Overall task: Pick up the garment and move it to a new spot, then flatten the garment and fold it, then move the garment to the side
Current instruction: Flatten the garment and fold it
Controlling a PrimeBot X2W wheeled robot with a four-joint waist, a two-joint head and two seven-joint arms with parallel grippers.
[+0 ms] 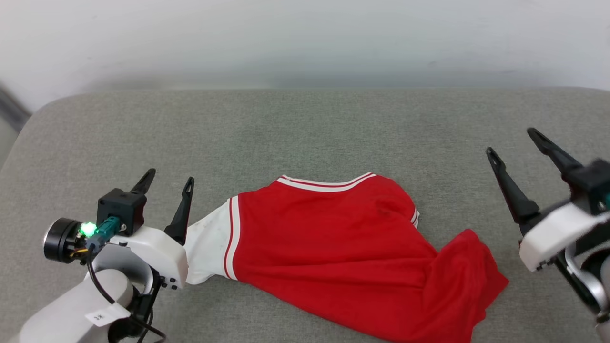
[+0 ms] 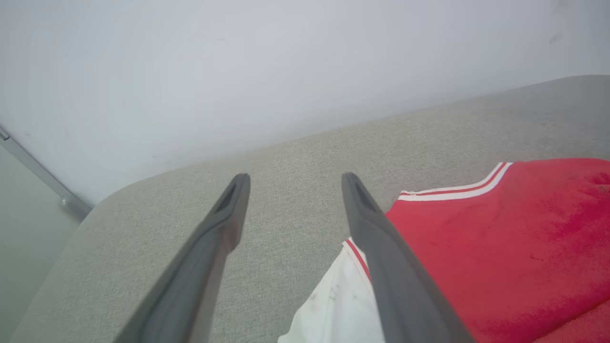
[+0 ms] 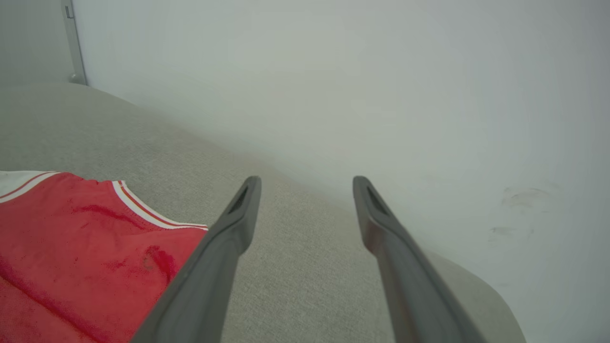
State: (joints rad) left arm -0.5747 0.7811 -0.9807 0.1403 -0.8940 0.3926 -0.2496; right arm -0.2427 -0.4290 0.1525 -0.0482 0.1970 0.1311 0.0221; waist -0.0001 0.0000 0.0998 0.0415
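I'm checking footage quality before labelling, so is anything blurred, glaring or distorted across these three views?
Head view: soft even light, no hard shadows or glare; the garment is sharp, the right gripper slightly blurred near the frame edge. Left wrist view: the left gripper softens toward the lens, and the cushion runs tilted. Right wrist view: the garment looks blotchy and oversaturated, the wall hazy.
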